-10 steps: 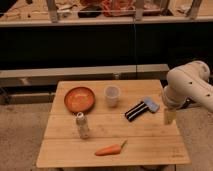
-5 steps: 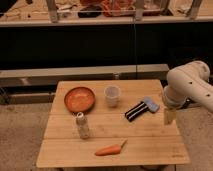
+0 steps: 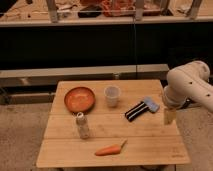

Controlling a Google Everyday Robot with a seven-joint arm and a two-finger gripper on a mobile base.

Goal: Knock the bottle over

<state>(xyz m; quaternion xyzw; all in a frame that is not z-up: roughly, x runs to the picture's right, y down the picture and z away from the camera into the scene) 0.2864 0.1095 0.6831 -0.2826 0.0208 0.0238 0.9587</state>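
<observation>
The bottle [image 3: 82, 125] is small and slim, with a greyish clear body and a pale cap. It stands upright on the left half of the wooden table [image 3: 150, 145]. My gripper [image 3: 170, 116] hangs below the white arm [image 3: 189, 87] over the table's right edge, far to the right of the bottle. Its jaws are open and hold nothing.
An orange bowl [image 3: 79, 99] sits behind the bottle, and a translucent white cup [image 3: 112, 96] stands at mid-table. Between the cup and my gripper lies a black and blue object [image 3: 141, 109]. A carrot [image 3: 110, 149] lies near the front edge. A dark shelf runs behind the table.
</observation>
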